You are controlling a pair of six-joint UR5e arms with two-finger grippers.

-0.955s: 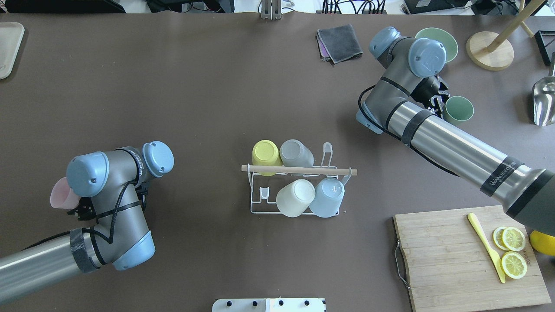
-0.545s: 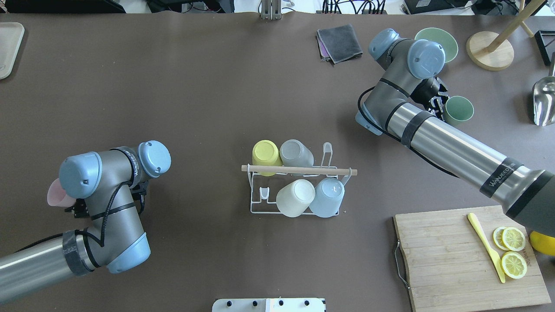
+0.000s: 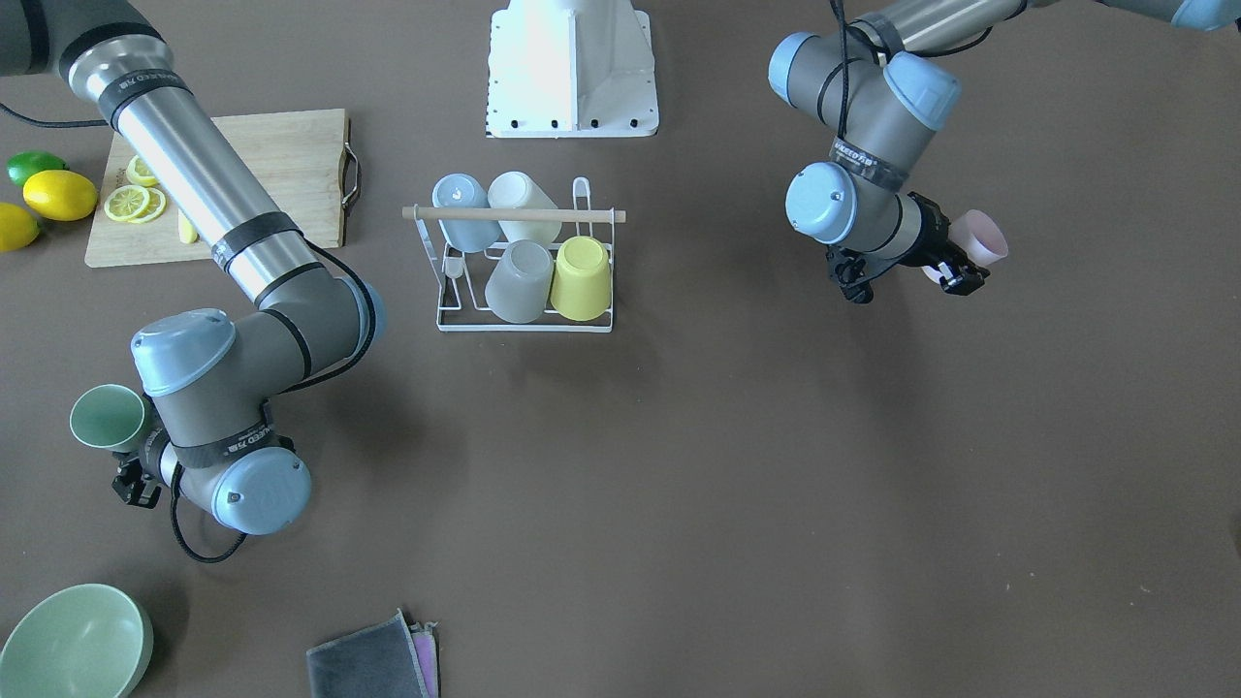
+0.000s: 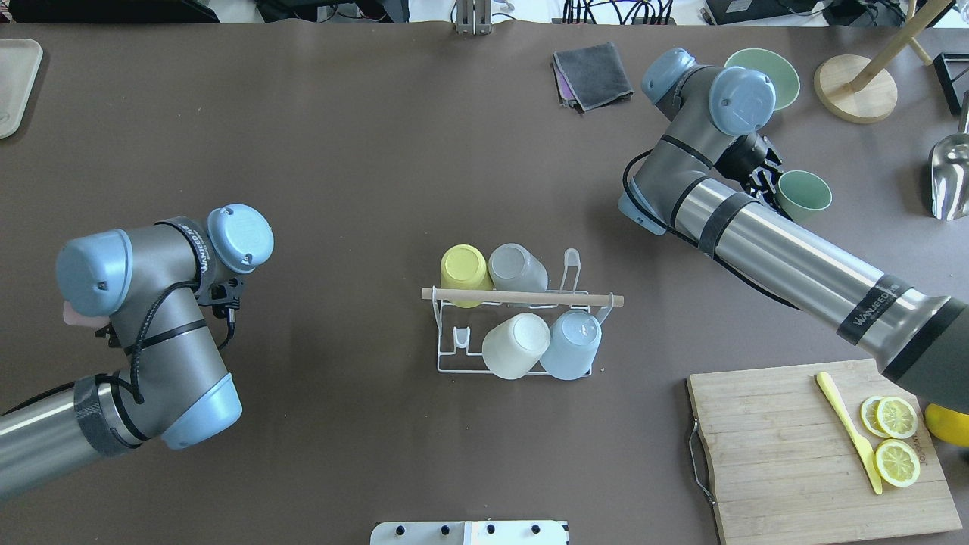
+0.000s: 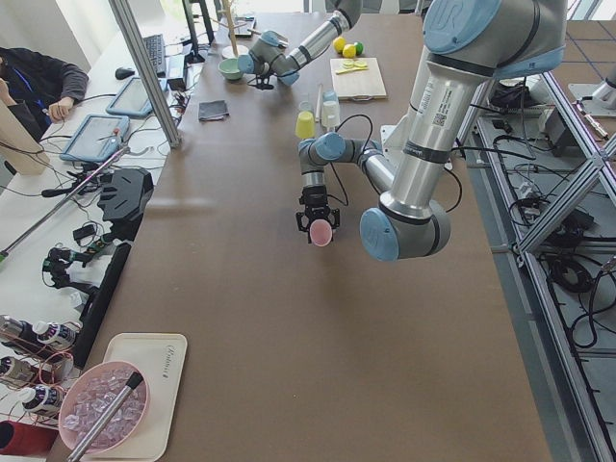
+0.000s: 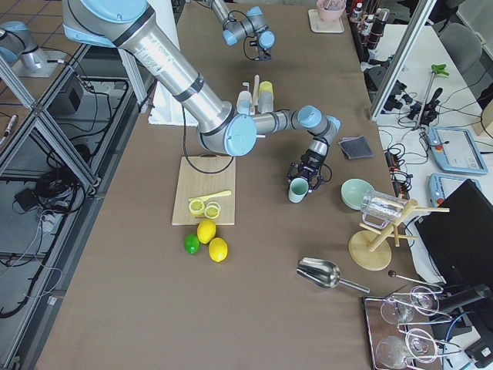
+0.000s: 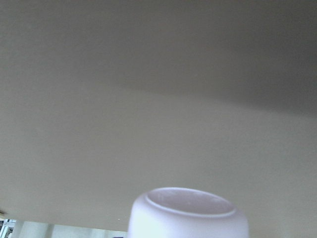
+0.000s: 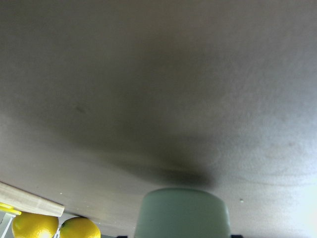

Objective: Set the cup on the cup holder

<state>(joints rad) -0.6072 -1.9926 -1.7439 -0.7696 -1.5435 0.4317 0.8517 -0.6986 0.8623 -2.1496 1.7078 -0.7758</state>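
Note:
The white wire cup holder (image 4: 453, 368) with a wooden rod handle (image 4: 522, 297) stands mid-table, also in the front-facing view (image 3: 524, 327). It holds several upturned cups: yellow, grey, cream and blue; two prongs stand bare. My left gripper (image 3: 948, 264) is shut on a pink cup (image 3: 981, 240), held sideways above the table far to the holder's left; the cup shows in the left wrist view (image 7: 188, 214) and the exterior left view (image 5: 319, 232). My right gripper (image 4: 764, 183) is shut on a green cup (image 4: 804, 194) low over the table at the back right, also in the right wrist view (image 8: 183, 213).
A wooden cutting board (image 4: 787, 454) with lemon slices and a yellow knife lies front right, whole lemons beside it. A green bowl (image 4: 783, 68), a folded grey cloth (image 4: 593, 73), a wooden stand (image 4: 855, 87) and a metal scoop (image 4: 950, 178) sit at the back right. A tray (image 4: 15, 83) is back left.
My left arm has swung further left and back with the pink cup, which now hides almost wholly under the wrist in the overhead view. The right arm and green cup have barely shifted.

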